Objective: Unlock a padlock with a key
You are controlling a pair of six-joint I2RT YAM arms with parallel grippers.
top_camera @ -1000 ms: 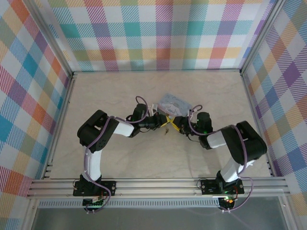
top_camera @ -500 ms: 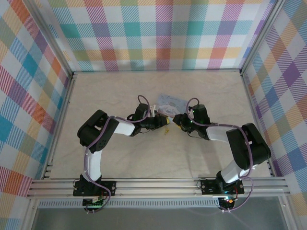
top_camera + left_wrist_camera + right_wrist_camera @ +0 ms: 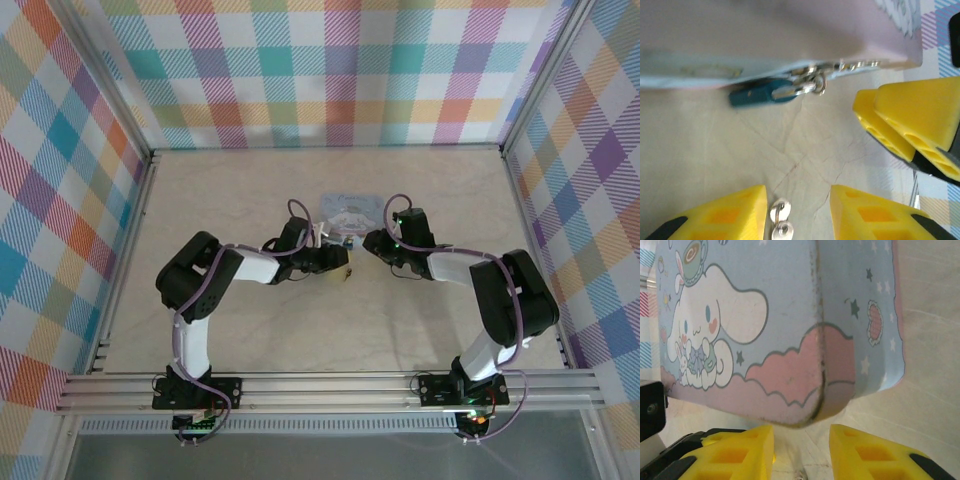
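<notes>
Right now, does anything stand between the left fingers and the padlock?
Nothing visible does. Only bare table lies between the left fingers and the padlock, which sits against the tin box. The key lies between those fingers; the right fingers stand aside.

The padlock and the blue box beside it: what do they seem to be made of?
Padlock: dark-blue body with a smooth painted look, probably coated metal, though blur leaves it open; shackle bright silvery metal, it glints. Box: probably thin printed tin, satin finish; the rounded corner seam is worn to darker specks.
</notes>
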